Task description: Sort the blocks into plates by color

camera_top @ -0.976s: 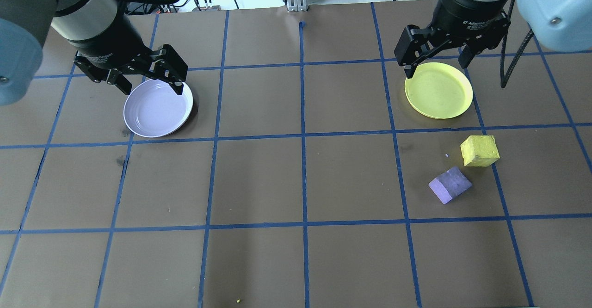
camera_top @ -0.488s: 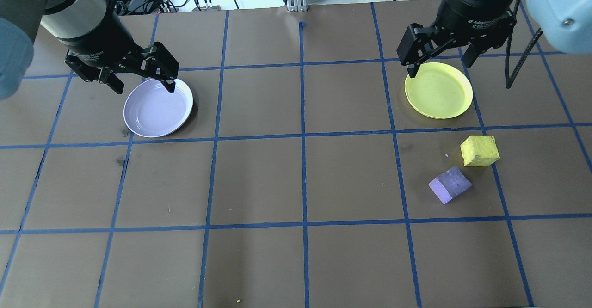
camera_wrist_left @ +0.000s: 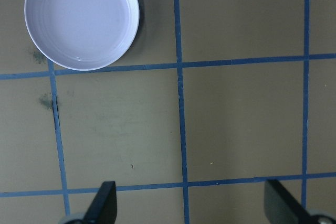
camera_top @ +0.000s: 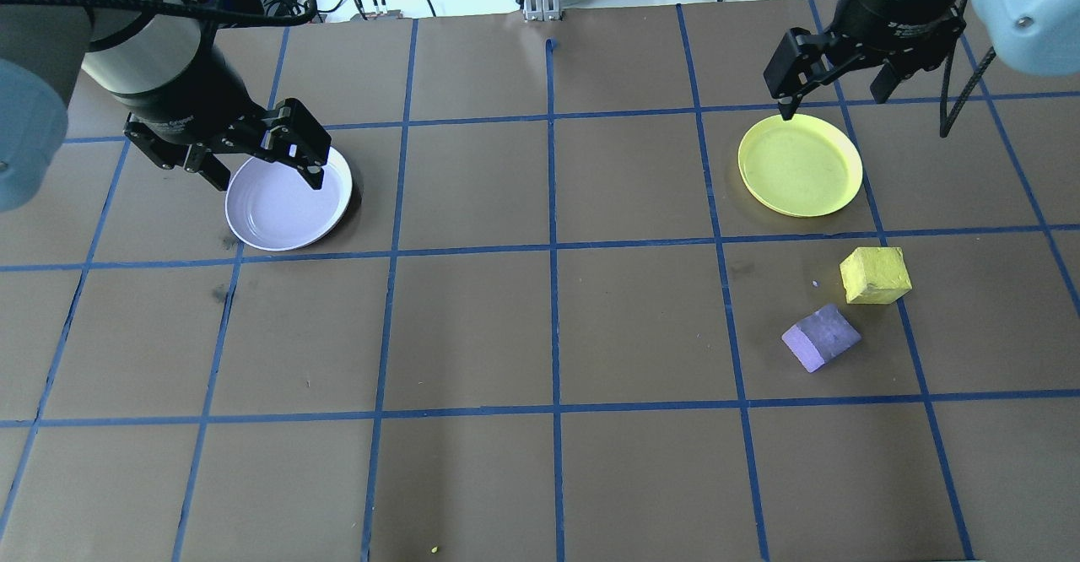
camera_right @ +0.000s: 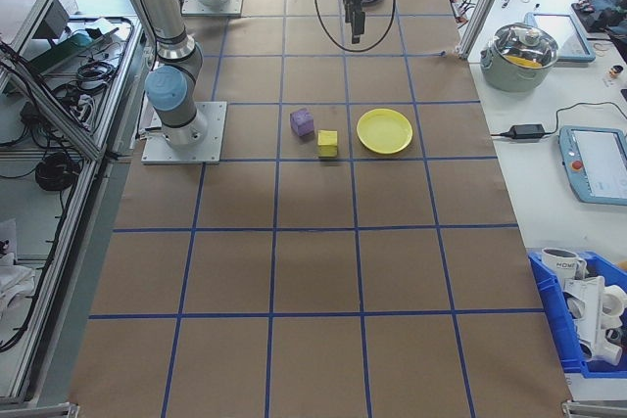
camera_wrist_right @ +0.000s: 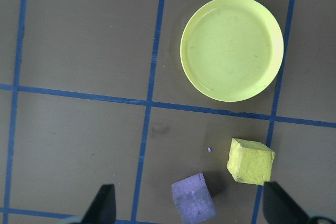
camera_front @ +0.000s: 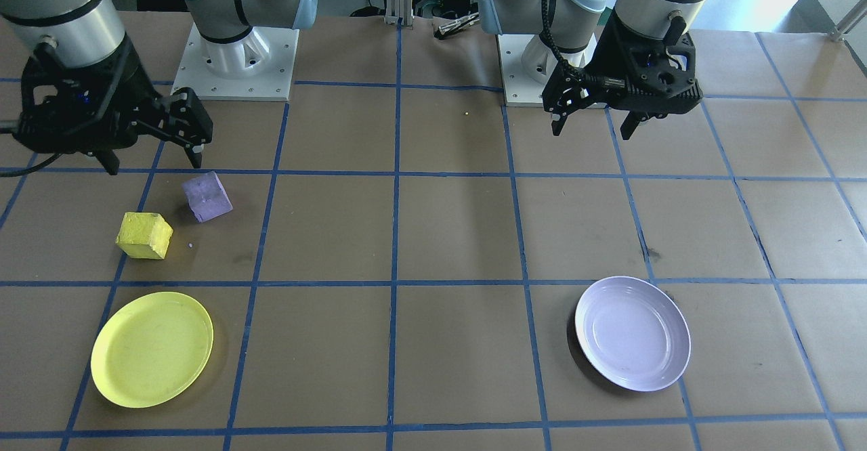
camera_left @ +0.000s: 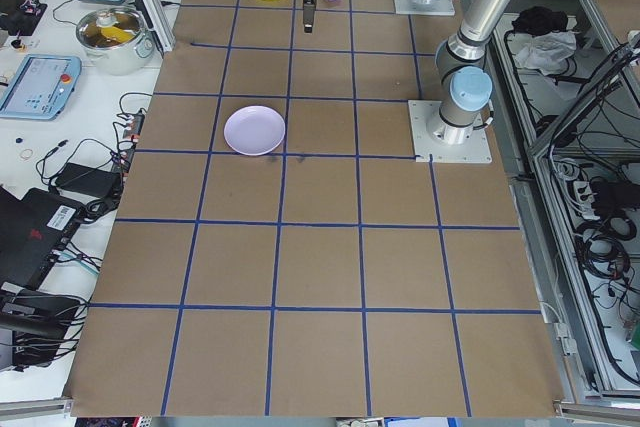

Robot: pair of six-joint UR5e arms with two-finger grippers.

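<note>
Both grippers hang with jaws spread wide, holding nothing: the left gripper [camera_top: 261,164] above the table near the lavender plate [camera_top: 278,212], the right gripper [camera_top: 831,87] above the table near the yellow plate [camera_top: 800,165]. The yellow block [camera_top: 876,274] and purple block [camera_top: 821,337] (close together, not touching) sit on the table [camera_top: 540,334] near the yellow plate.

Both arms raised above table, wrists pointing straight down. Left gripper [camera_top: 257,170] jaws spread wide, holding nothing; right gripper [camera_top: 835,98] also spread wide and empty. Each wrist view shows just two dark fingertips [camera_wrist_left: 102,203] at the bottom edge, far apart.
</note>
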